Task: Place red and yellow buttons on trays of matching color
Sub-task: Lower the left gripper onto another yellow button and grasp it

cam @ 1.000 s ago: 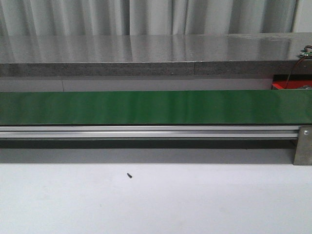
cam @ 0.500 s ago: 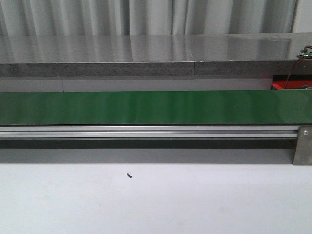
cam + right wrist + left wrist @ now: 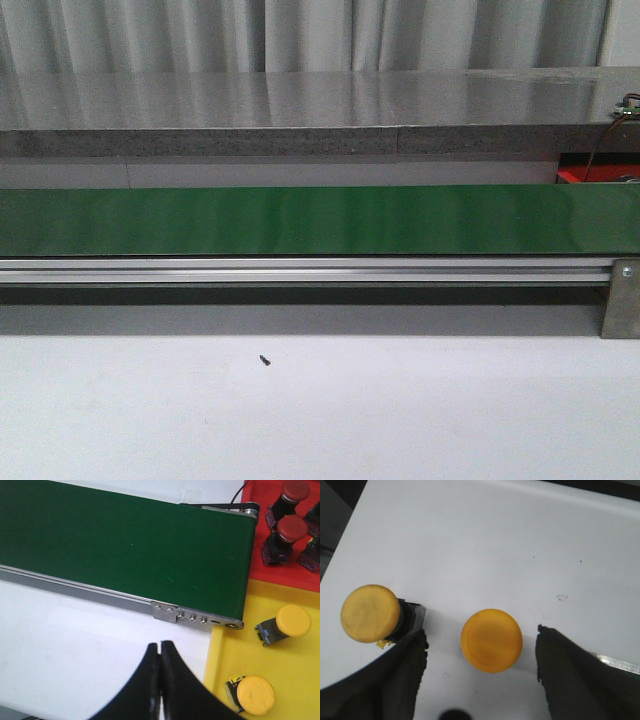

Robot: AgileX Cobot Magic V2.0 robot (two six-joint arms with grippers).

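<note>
In the left wrist view, my left gripper (image 3: 482, 642) is open over the white table, its dark fingers on either side of a yellow button (image 3: 491, 640) seen cap-up. A second yellow button (image 3: 370, 613) with a black body lies beside one finger, outside the gap. My right gripper (image 3: 160, 645) is shut and empty above white table beside the yellow tray (image 3: 280, 675). That tray holds two yellow buttons (image 3: 286, 622) (image 3: 252, 695). The red tray (image 3: 260, 562) holds at least four buttons, two with their red caps in view. No gripper shows in the front view.
A green conveyor belt (image 3: 320, 220) with an aluminium rail (image 3: 300, 270) crosses the front view; its end (image 3: 200, 617) reaches the trays. A grey shelf (image 3: 300, 110) runs behind. A small dark speck (image 3: 265, 360) lies on the white table.
</note>
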